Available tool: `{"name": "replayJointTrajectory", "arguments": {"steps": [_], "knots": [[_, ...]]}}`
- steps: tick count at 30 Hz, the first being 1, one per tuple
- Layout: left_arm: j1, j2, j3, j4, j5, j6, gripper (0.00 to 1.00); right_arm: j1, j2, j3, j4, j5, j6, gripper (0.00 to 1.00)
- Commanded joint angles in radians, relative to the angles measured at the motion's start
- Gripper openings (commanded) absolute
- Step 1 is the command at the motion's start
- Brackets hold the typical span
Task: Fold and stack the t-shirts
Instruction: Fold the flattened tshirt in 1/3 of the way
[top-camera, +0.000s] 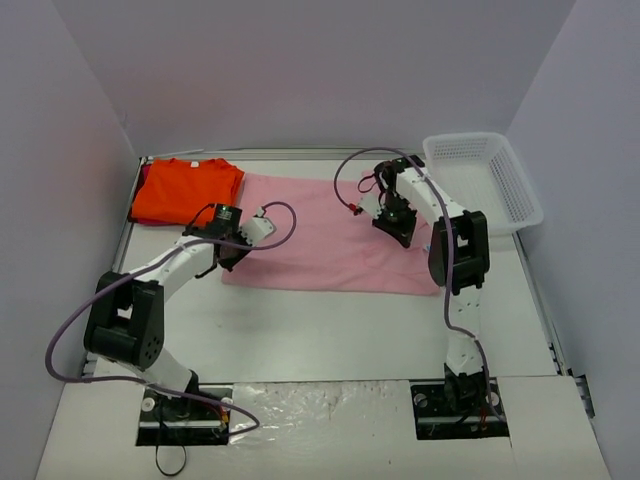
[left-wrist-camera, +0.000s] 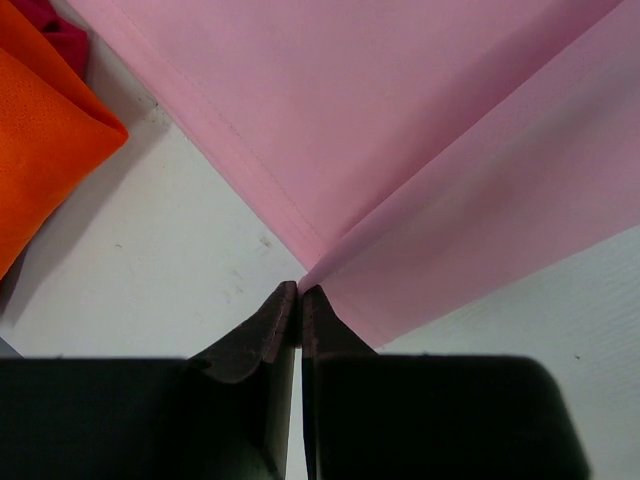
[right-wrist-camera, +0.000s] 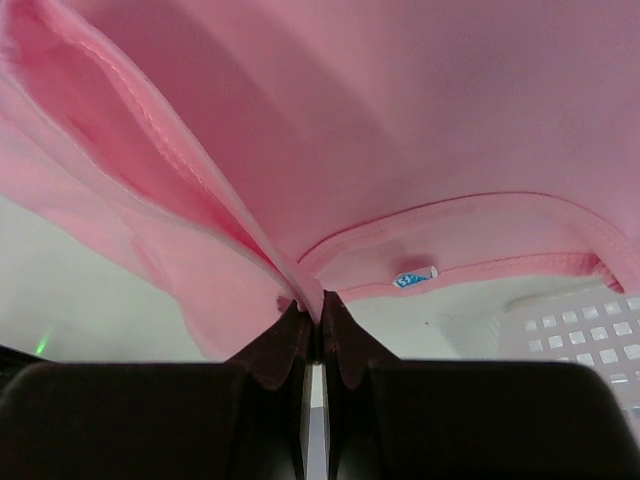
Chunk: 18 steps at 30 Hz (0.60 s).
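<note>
- The pink shirt (top-camera: 330, 235) is lying spread out in the middle of the tabletop (top-camera: 320, 330), between the folded orange shirt (top-camera: 185, 190) at the far left and the white basket (top-camera: 520, 190) at the far right.
- Its long axis is running from left to right across the tabletop. The collar (right-wrist-camera: 480, 240), with a small label (right-wrist-camera: 413, 276), is showing in the right wrist view, so the shirt appears to be pointing its neck toward the basket and its bottom hem toward the orange shirt.
- The left tool (left-wrist-camera: 300, 300) is pressing its fingers together on the near left corner of the pink shirt, where two edges of cloth are meeting.
- The right tool (right-wrist-camera: 320, 305) is clamping a fold of the pink cloth just beside the collar, and the cloth is rising up around its tips.
- The risk is probably that the left tool is gripping only a very small tip of the corner. If the arms are pulling apart or lifting unevenly, this corner could be slipping out and the fold would be collapsing.
- The right tool seems to be taking more than one layer, so the fold could be coming out crooked or bunched near the neck.
- The orange shirt is lying just beside the pink hem, so a wide sweep of the left arm could be dragging it out of its place.
</note>
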Motion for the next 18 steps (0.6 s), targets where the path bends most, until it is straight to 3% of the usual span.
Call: {"name": "replayJointTrajectory", "arguments": {"steps": [1, 5, 6, 7, 8, 10, 11, 18], "knots": [[0.014, 0.013, 0.048, 0.031, -0.026, 0.017, 0.02, -0.005, 0.028, 0.048, -0.056, -0.003, -0.022, 0.00], [0.016, 0.046, 0.060, 0.054, -0.040, 0.019, 0.03, -0.010, 0.053, 0.060, -0.052, -0.007, -0.021, 0.00], [0.016, 0.054, 0.066, 0.057, -0.045, 0.020, 0.08, -0.011, 0.062, 0.065, -0.049, -0.006, -0.019, 0.00], [0.016, 0.063, 0.080, 0.059, -0.051, 0.019, 0.22, -0.011, 0.065, 0.069, -0.049, -0.006, -0.017, 0.00], [0.016, 0.081, 0.089, 0.062, -0.054, 0.019, 0.28, -0.011, 0.068, 0.074, -0.044, -0.003, -0.014, 0.10], [0.017, 0.095, 0.115, 0.068, -0.057, 0.017, 0.38, -0.013, 0.077, 0.097, -0.039, -0.001, -0.004, 0.15], [0.016, 0.105, 0.124, 0.076, -0.057, 0.016, 0.43, -0.013, 0.077, 0.103, -0.041, -0.001, -0.001, 0.23], [0.014, 0.103, 0.225, 0.053, -0.106, 0.002, 0.57, -0.014, 0.068, 0.204, -0.029, 0.064, 0.036, 0.31]]}}
